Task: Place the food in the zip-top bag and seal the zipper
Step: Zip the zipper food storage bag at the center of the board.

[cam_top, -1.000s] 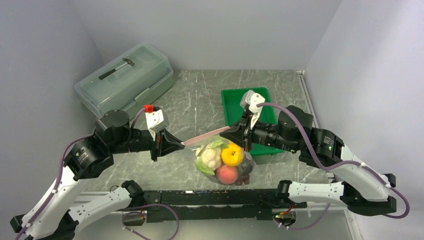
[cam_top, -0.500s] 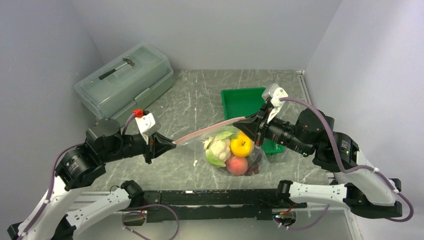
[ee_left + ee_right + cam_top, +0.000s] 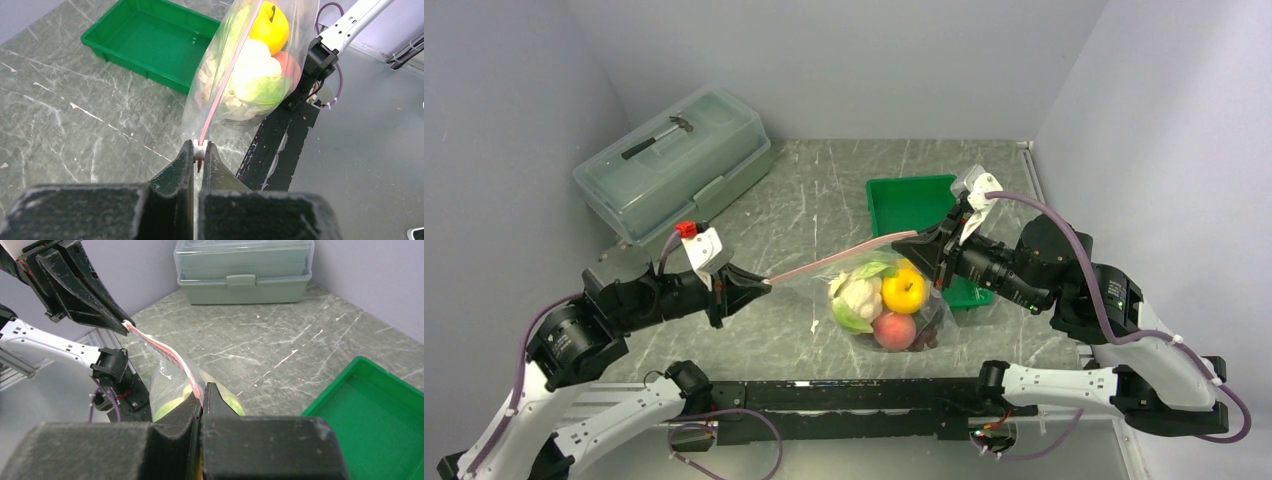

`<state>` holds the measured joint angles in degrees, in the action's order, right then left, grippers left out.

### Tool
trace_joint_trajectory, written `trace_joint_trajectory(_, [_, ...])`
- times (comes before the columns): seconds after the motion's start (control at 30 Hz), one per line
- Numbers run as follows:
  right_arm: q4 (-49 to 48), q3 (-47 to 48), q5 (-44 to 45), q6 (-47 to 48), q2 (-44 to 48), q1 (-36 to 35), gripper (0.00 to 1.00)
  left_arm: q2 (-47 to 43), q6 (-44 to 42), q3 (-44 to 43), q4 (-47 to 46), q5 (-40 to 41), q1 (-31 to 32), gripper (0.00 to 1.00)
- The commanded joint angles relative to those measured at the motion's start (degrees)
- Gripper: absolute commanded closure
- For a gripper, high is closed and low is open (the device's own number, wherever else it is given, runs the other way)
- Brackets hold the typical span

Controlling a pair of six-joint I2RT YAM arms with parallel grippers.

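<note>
The clear zip-top bag (image 3: 889, 310) hangs between my two grippers, just above the table. Inside it sits the food: a white cauliflower (image 3: 856, 297), a yellow-orange fruit (image 3: 904, 290), a peach (image 3: 894, 330) and dark fruit (image 3: 930, 338). Its pink zipper (image 3: 829, 262) is stretched taut in a line. My left gripper (image 3: 768, 284) is shut on the white slider (image 3: 199, 149) at the zipper's left end. My right gripper (image 3: 902, 240) is shut on the zipper's right end (image 3: 199, 390). From the left wrist the zipper (image 3: 220, 90) runs away up the bag (image 3: 235, 105).
A green tray (image 3: 894, 200) stands behind the bag, under my right wrist. A translucent lidded box (image 3: 674, 160) with a hammer on its lid sits at the back left. The black base rail (image 3: 844, 395) runs along the near edge below the bag.
My grippers have drawn apart, the left one going left and the right one going right and back. The zipper strip between them shows longer and the bag has shifted slightly right.
</note>
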<state>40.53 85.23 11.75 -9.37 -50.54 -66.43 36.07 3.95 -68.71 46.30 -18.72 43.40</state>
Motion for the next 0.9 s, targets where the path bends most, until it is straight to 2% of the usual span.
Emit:
trace_joint_trajectory(0.0, [-8.57, 4.34, 6.1, -0.03, 2.7, 0.74, 1.0, -0.08, 0.36, 0.43, 6.37, 3.74, -0.21, 0.94])
trace_joint_trajectory(0.1, [-8.56, 4.24, 5.26, 0.04, 2.17, 0.72, 1.0, 0.46, 0.45, -0.07, 5.91, 4.0, -0.19, 0.8])
trace_joint_trajectory(0.23, [-7.75, 4.53, 3.58, 0.44, 1.19, 0.71, 1.0, 1.06, 0.37, -1.56, 5.48, 5.36, -0.19, 0.49])
trace_joint_trajectory(0.33, [-7.25, 4.53, 2.51, 0.64, 0.28, 0.69, 1.0, 2.29, -0.22, -3.54, 5.29, 5.46, -0.23, 0.38])
trace_joint_trajectory(0.87, [-6.43, 3.32, -3.27, 2.24, -2.6, 0.71, 1.0, 9.02, -3.26, -11.65, 1.99, 3.56, -0.24, 0.12])
